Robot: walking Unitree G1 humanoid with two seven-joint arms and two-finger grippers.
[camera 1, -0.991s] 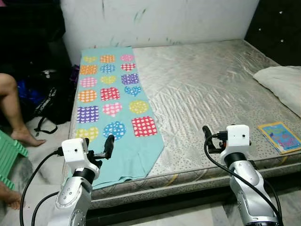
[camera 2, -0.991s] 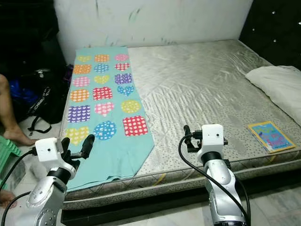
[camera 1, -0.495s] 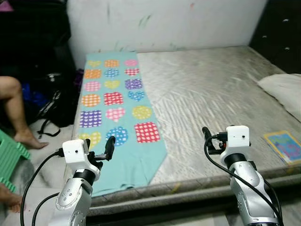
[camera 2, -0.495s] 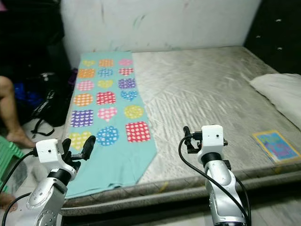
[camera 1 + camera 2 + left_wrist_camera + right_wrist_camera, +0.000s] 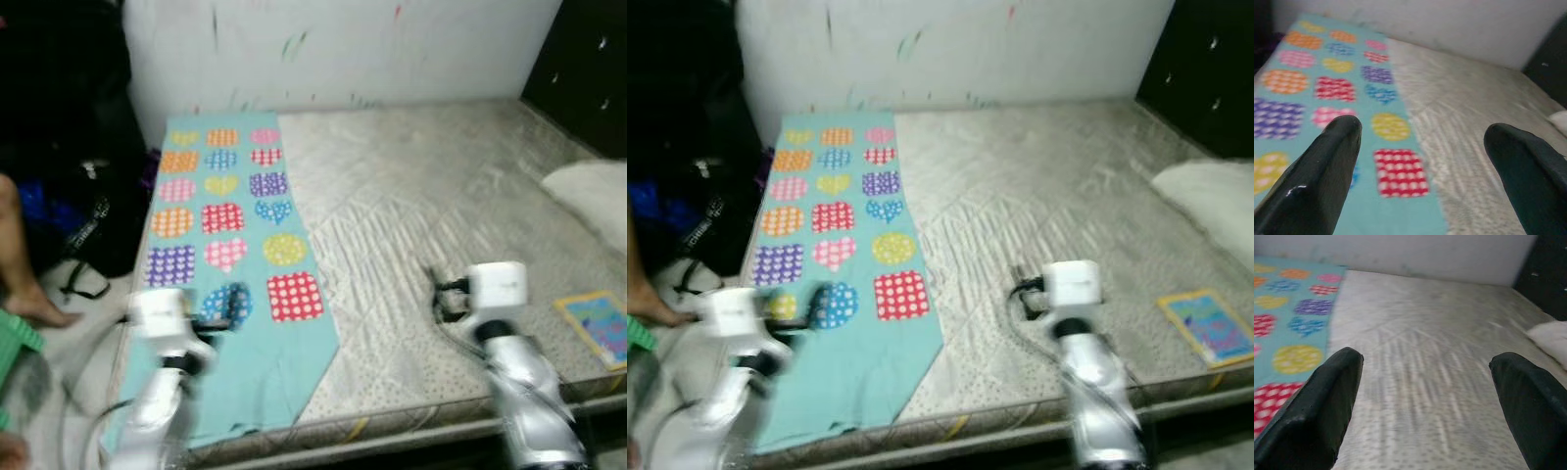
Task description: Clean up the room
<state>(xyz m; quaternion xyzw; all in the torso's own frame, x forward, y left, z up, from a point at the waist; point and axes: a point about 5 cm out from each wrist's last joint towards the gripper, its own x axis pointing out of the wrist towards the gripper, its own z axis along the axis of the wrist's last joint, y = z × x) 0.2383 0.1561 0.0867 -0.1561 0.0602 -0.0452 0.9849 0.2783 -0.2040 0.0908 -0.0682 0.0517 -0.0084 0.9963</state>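
Both grippers are held up at the near edge of the bed with fingers spread apart and nothing between them, the left gripper point(image 5: 1420, 161) over the near end of the towel and the right gripper point(image 5: 1425, 401) over bare mattress. Largest is the grey quilted mattress point(image 5: 421, 196) against the white wall point(image 5: 343, 49); along its left side lies a turquoise towel point(image 5: 230, 235) printed with dotted hearts and squares; a white pillow point(image 5: 593, 191) rests at the far right; a small colourful book point(image 5: 596, 328) lies at the near right edge. Left of the bed sit a black bag point(image 5: 83, 211) and a person's bare leg point(image 5: 20, 264).
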